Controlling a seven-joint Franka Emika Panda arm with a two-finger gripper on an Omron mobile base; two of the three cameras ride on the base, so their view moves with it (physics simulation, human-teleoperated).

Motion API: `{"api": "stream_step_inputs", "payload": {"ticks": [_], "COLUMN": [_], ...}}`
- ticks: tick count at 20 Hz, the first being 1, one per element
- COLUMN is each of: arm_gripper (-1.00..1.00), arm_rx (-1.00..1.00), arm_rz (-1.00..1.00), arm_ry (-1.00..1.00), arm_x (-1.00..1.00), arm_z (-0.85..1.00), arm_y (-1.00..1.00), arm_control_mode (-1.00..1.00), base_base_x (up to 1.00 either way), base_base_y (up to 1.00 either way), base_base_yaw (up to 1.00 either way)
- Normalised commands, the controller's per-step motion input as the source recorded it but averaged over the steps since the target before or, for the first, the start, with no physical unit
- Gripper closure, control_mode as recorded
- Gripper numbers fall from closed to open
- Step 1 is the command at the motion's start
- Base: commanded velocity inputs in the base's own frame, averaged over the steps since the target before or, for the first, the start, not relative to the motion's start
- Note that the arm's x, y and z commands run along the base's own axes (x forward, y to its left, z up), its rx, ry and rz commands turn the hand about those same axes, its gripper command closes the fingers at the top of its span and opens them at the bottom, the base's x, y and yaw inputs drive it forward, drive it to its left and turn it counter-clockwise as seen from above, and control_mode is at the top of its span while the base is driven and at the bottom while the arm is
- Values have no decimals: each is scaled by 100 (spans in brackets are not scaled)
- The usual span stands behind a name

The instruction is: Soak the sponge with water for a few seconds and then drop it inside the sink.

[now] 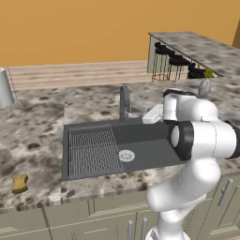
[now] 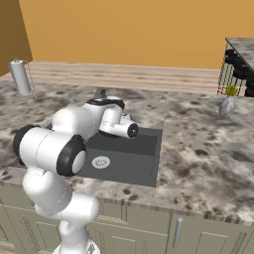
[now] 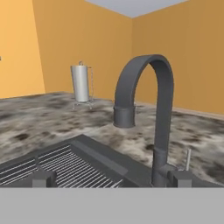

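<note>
The sponge (image 1: 19,183), a small yellow-orange block, lies on the speckled counter left of the sink's front corner, far from my hand. The sink (image 1: 150,145) is a dark grey basin with a ribbed grate (image 1: 91,152) and a round white drain (image 1: 126,155). In the right base view my arm covers the left part of the sink (image 2: 136,149). The grey arched faucet (image 3: 144,100) rises close in front of my hand, and no water runs from its spout. My gripper (image 3: 112,179) is open and holds nothing, level with the sink's back rim (image 3: 100,153).
A paper towel roll on a wire holder (image 1: 4,89) (image 3: 81,83) stands at the far left of the counter. A small grey vase with a plant (image 2: 227,106) sits at the right. Bar stools (image 1: 168,63) line a counter beyond. A thin lever (image 3: 188,158) stands beside the faucet's base.
</note>
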Motion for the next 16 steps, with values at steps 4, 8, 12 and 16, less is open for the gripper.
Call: {"api": "stream_step_inputs", "payload": {"ticks": [4,8,12,16], "arm_gripper": [-100,-100,-100,-100], "arm_rx": [0,0,0,0], "arm_rz": [0,0,0,0], "arm_ry": [0,0,0,0], "arm_x": [8,10,11,18], "arm_z": [-17,-1,-3,-9], "arm_y": [0,0,0,0], "arm_control_mode": [-100,-100,-100,-100], "base_base_x": [0,0,0,0], "base_base_y": [0,0,0,0], "base_base_yaw": [0,0,0,0]}}
